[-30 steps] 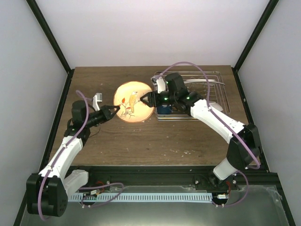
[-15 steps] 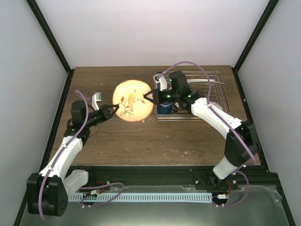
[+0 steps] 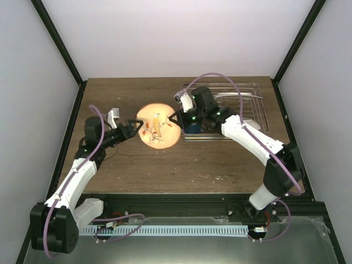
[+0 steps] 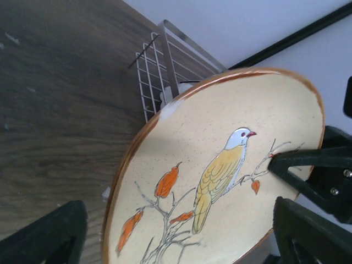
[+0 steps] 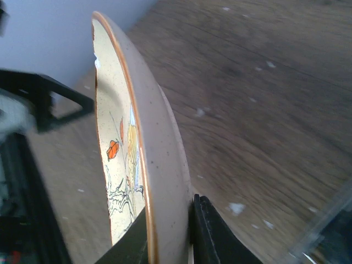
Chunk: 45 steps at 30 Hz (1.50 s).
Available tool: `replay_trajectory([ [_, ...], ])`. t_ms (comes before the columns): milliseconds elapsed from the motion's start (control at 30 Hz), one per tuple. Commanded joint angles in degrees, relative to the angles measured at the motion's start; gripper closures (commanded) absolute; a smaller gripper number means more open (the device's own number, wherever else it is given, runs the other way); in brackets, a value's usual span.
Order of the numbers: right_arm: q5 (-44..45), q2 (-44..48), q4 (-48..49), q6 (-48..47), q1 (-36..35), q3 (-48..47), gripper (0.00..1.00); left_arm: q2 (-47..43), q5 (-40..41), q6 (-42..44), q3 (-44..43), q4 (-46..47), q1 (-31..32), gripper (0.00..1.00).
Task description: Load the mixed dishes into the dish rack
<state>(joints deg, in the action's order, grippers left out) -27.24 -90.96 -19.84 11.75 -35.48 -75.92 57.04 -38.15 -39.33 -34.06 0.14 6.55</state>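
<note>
The round orange-rimmed plate [image 3: 158,131] with a bird painted on it stands tilted up between the two arms, left of the dish rack [image 3: 252,88]. My right gripper [image 3: 175,118] is shut on its right rim; in the right wrist view the fingers [image 5: 210,231] pinch the rim of the plate [image 5: 162,165]. My left gripper [image 3: 136,128] is open at the plate's left edge, its jaws standing apart on either side of the plate [image 4: 220,170] without touching it. A dark blue mug [image 3: 191,128] sits in the rack's near-left corner.
The silver wire rack [image 4: 165,60] fills the back right of the wooden table [image 3: 165,165]. Black frame posts and white walls close in both sides and the back. The right arm reaches across the rack's left half.
My left gripper has opened and let go of the plate. The right gripper has shut on the plate's right rim and tipped it up more steeply.
</note>
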Motion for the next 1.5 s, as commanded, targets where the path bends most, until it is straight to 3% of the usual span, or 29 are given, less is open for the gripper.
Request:
replay_trajectory([
  [0, 12.9, 6.3, -5.3, -9.9, -0.2, -5.2, 0.99, -1.3, 5.7, 3.4, -4.4, -5.2, 0.0, 0.01],
  [300, 30.2, 14.7, -8.9, -29.3, -0.2, -7.4, 0.99, 1.1, 10.2, 4.7, -6.0, -8.3, -0.1, 0.00],
  [600, 32.1, 26.5, -1.3, -57.0, -0.2, 1.2, 0.99, 4.8, 8.3, 4.4, -7.0, -5.8, -0.1, 0.00],
  [933, 41.3, 34.2, 3.5, -85.4, 0.0, 10.8, 0.99, 7.3, 6.5, 4.6, -8.2, -4.4, 0.0, 0.00],
  [1200, 48.2, 38.3, 9.6, -97.6, 0.7, 13.8, 0.99, 6.9, 6.3, 4.7, -7.2, -4.2, 0.0, 0.00],
  [1467, 49.5, 38.9, 9.7, -99.7, 6.7, 18.0, 0.99, 7.3, 6.0, 4.6, -6.4, -3.3, -0.1, 0.00],
])
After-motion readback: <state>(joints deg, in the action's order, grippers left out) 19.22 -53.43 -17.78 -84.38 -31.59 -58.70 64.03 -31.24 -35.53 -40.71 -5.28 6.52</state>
